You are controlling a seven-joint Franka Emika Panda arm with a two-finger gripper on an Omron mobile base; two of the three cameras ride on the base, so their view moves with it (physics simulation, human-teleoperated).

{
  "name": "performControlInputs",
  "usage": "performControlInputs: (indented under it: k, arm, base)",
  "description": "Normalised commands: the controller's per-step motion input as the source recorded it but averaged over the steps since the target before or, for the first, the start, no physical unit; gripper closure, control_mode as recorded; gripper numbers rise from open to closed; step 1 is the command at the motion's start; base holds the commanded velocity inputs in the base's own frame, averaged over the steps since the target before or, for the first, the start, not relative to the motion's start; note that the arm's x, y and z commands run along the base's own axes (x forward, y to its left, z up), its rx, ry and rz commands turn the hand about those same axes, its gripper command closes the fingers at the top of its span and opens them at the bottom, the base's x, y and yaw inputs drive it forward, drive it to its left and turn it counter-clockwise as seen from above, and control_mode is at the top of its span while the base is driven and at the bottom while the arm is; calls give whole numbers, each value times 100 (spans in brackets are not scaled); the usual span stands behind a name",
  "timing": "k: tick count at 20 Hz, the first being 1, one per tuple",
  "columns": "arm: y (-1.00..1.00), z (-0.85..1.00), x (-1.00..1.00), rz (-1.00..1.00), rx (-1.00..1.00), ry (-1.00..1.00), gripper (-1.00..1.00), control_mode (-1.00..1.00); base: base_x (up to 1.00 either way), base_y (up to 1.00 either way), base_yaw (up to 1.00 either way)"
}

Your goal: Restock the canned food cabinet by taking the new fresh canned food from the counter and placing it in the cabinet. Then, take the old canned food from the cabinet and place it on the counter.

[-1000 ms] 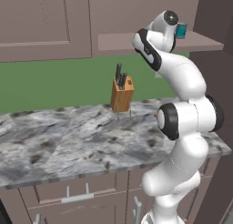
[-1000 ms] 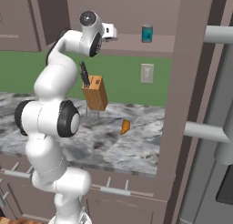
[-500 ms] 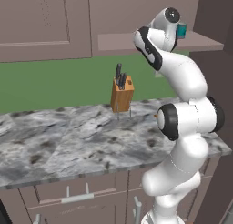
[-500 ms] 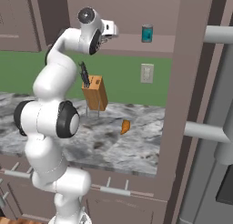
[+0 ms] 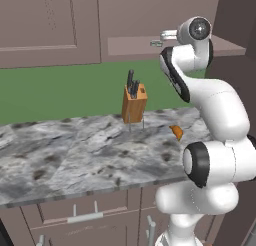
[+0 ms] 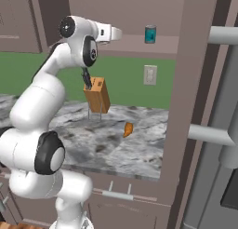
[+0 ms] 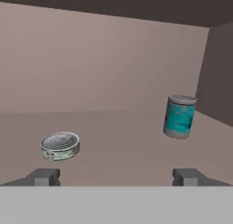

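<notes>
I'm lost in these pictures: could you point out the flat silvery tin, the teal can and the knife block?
flat silvery tin [image 7: 60,146]: hand view, its round lid.
teal can [image 7: 179,117]: hand view, its teal side.
knife block [image 5: 133,104]: left base view, its wooden front.

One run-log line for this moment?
phase: tin placed | gripper: open, empty | flat tin: on cabinet shelf | teal can: upright on shelf, untouched | next: likely grasp teal can

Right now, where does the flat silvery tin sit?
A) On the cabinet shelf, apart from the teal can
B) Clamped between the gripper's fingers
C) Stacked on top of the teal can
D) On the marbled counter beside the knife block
A: in the hand view the flat silvery tin rests on the cabinet shelf, well apart from the upright teal can, and the open gripper holds nothing.
</notes>
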Motion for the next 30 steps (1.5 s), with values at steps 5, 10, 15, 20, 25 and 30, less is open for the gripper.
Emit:
performControlInputs:
  k: [5, 10, 15, 20, 25, 30]
  arm:
    - [-98, 27, -18, -10, 26, 15, -100, -100]
    - [-44, 0, 2, -3, 13, 22, -100, -100]
    - [-52, 0, 1, 1, 12, 15, -100, -100]
    - [-19, 0, 3, -1, 0, 0, -100, -100]
    - [-14, -4, 28, 0, 0, 0, -100, -100]
    - [-16, -7, 21, 0, 0, 0, -100, -100]
  base:
    - [0, 0, 0]
    - [0, 0, 0]
    - [0, 0, 0]
    - [0, 0, 0]
    - [0, 0, 0]
    - [0, 0, 0]
